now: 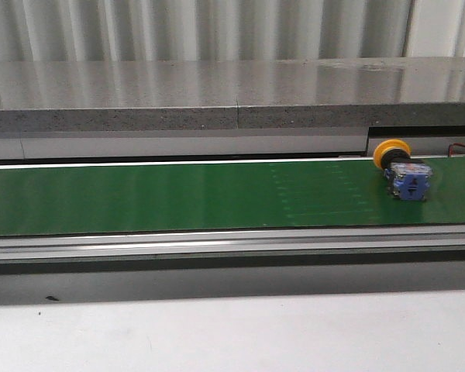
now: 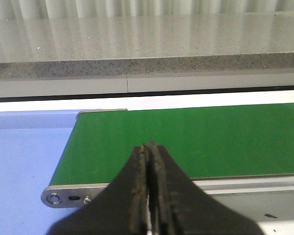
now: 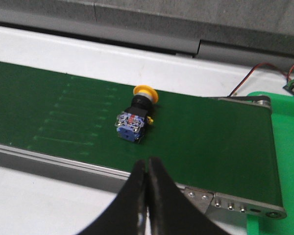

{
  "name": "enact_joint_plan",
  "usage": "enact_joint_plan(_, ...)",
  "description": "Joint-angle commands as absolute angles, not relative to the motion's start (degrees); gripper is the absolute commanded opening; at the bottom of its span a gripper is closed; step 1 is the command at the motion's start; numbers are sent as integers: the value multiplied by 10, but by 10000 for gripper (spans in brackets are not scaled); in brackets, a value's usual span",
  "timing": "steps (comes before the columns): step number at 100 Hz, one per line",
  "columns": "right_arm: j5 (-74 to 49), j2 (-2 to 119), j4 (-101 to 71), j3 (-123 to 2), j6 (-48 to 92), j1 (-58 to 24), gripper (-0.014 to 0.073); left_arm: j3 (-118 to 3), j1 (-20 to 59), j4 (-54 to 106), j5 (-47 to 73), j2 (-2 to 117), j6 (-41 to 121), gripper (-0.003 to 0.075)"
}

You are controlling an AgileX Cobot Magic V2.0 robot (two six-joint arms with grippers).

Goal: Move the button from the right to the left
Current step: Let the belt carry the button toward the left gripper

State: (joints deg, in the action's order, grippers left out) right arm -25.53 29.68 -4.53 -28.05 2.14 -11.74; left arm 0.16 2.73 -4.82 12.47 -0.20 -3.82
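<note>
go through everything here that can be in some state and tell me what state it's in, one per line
Yellow-capped push-button switch with blue contact block: lying on its side on the belt's right end, not gripped.
Green conveyor belt: carries only the button.
Left gripper: shut, holding nothing.
Right gripper: shut, holding nothing, apart from the button.

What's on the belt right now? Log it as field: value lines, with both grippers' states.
button: on its side on the green belt, near the belt's right end, yellow cap toward the far edge
button contact: untouched by either gripper
left gripper: shut, empty, over the belt's left end
right gripper: shut, empty, at the belt's near edge, short of the button
blue tray: beyond the belt's left end
</note>
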Motion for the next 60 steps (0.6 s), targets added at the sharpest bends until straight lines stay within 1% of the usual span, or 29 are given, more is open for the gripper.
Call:
enact_joint_plan(1,-179,249,-44,-263,27,-118,-68,24,31,-44,79,-21,-43,-20)
enact_joint_plan(16,-165,176,-44,-221,27,-118,-68,24,31,-44,79,-21,-43,-20)
enact_joint_plan(28,-168,140,-44,-202,27,-118,-68,24,31,-44,75,-21,-43,-20)
enact_joint_plan(60,-172,131,-44,-200,27,-118,-68,24,31,-44,62,-21,-43,-21)
